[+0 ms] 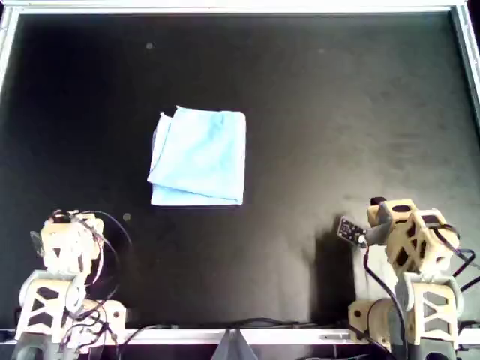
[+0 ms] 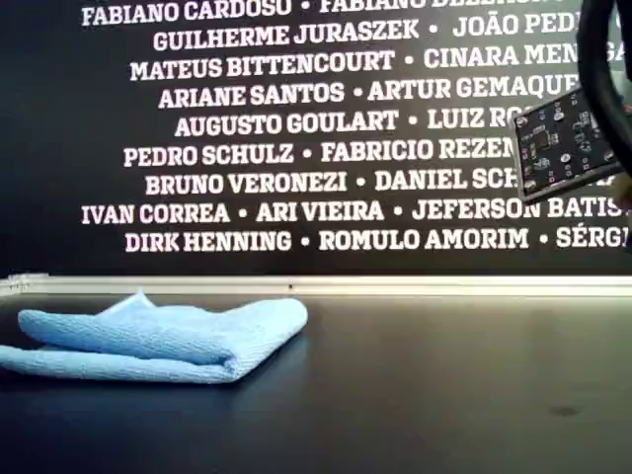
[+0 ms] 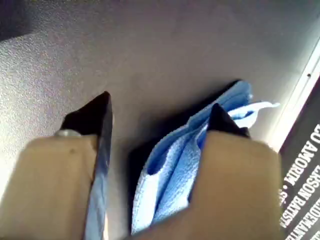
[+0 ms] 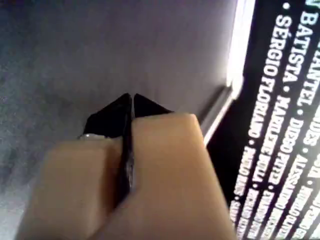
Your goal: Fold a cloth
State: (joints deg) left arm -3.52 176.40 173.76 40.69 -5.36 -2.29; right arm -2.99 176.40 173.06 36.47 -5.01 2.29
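The light blue cloth (image 1: 199, 157) lies folded in layers on the black table, left of centre in the overhead view and at the exterior view's left (image 2: 168, 341). My left gripper (image 3: 160, 102) is open and holds nothing; the cloth (image 3: 170, 165) lies on the table beyond it, apart from the fingers. In the overhead view the left arm (image 1: 67, 244) is drawn back at the lower left, well short of the cloth. My right gripper (image 4: 132, 96) is shut on nothing above bare table. Its arm (image 1: 405, 236) is at the overhead view's lower right.
A white rail (image 1: 240, 7) borders the black table (image 1: 337, 112). Behind it stands a dark wall with white names (image 2: 296, 148). A small circuit board (image 2: 558, 143) on the right arm hangs at the exterior view's upper right. Cables (image 1: 247, 324) run along the near edge.
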